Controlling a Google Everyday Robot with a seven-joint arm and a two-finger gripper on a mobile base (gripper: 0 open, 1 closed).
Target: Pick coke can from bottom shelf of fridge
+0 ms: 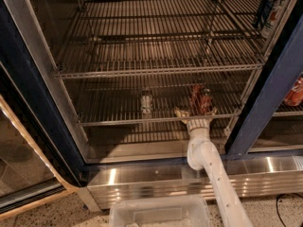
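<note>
Just beyond the jaws, in the camera view, stood the small red coke can with its silver top, upright on the bottom shelf of thin steel wires. The white two-finger gripper hung at that shelf's front rail, its jaws spread apart with one pale fingertip to the left of the can's foot and the other to the right. Whether either finger touched the can could not be told.

Well to the left of the jaws, on the same rack, stood a pale silvery-white can, apart from the red one. Behind the jaws the white tubular arm ran down and to the right, crossing the shiny stainless base strip of the large dark-blue-framed fridge. Below and to the left of the jaws lay a clear plastic bin. High above and to the right, on an upper wire rack, stood a dark can. Far right of the jaws, past the blue post, showed a red object.
</note>
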